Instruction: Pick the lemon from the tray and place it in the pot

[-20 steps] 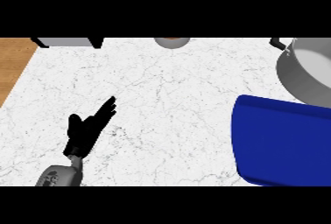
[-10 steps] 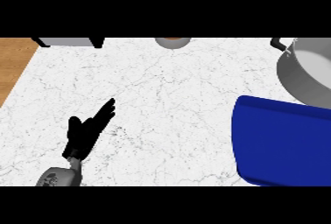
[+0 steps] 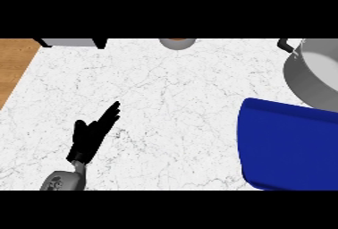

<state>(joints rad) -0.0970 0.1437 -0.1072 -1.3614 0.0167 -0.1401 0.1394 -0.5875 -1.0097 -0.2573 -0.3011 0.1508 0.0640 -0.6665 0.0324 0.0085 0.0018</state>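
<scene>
Resting my left hand [image 3: 92, 136] open on the marble counter [image 3: 171, 89], fingers straight and pointing up-right, nothing held; position matches the two earlier frames, so nothing has changed over the last second. My right hand shows in no view. The blue tray [image 3: 290, 147] sits at the right edge, cut off by the frame, and the grey pot [image 3: 314, 78] lies just beyond it at upper right, its rim close to the tray's far edge. The lemon is not visible on the part of the tray I can see. Judgement: the pick has not begun; the reach to the tray remains.
</scene>
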